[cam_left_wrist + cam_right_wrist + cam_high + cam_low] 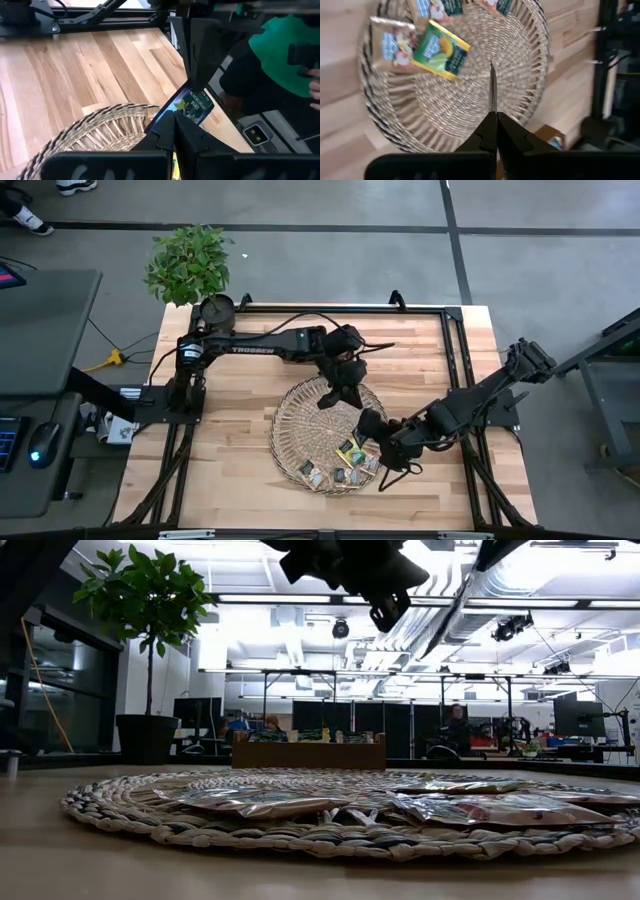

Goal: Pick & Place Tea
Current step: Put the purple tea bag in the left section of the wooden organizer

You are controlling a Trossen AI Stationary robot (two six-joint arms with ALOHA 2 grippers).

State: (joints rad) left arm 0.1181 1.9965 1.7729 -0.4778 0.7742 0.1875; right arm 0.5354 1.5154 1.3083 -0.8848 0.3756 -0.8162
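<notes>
A round woven tray (300, 425) lies on the wooden table, with several tea sachets on its near right part (350, 452); a green-yellow one (440, 52) and a pale one (392, 45) show in the right wrist view. My left gripper (335, 395) hangs over the tray's far part, shut and empty. Over the tray's right side, my right gripper (368, 423) is shut on a thin flat dark blue sachet seen edge-on (493, 85). In the low view the sachets (260, 802) lie flat on the tray (130, 815). My left gripper holds nothing between its two fingers, which slant down from the table's far side. It is lifted clear, above the tray's rim (115, 112). My right gripper pinches the dark blue sachet by one end between its two fingers, which slant down from the table's right side. The sachet's edge (493, 102) sticks straight out past the fingertips as a dark line. It is clear of the tray.
A potted plant (190, 265) stands at the table's far left corner. A black frame (455, 360) runs along the table's edges. A person in a green sleeve (280, 55) stands beyond the table's near side. Bare wood (230, 450) lies left of the tray.
</notes>
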